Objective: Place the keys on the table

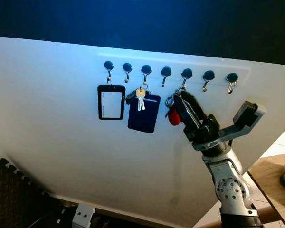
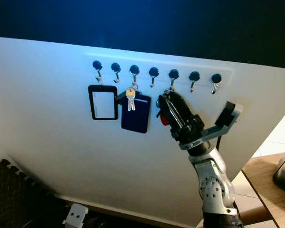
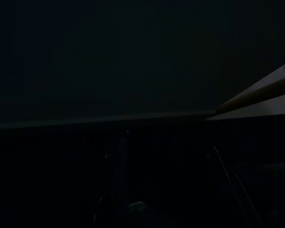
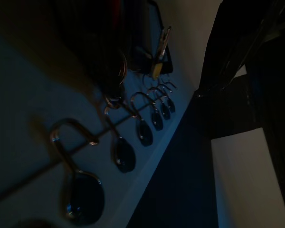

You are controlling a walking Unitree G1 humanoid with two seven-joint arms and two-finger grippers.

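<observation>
Black-knobbed hooks [image 1: 166,71] run in a row along a white wall panel [image 1: 47,123], and the right claw [image 1: 176,98] is raised to the fifth of them, its long black fingers [image 1: 192,111] lying over a bunch of keys [image 1: 170,102] with a red fob [image 1: 174,118] that hangs just below the tips. Whether the fingers pinch the ring or merely rest against it cannot be told; they look close together. To the claw's left hang a small set of pale keys [image 1: 140,99] over a dark blue card holder [image 1: 144,113], and beyond that a black-framed badge holder [image 1: 110,102]. A corner of the wooden bench [image 1: 275,183] shows low on the claw's right. The step in hand appears to be the pick-up from the hook; next the ring likely needs lifting up and off the hook's curl before the arm swings down to the bench. The left claw hangs idle in the dark. No brand, label or writing can be read on the badge, fob or holder.
</observation>
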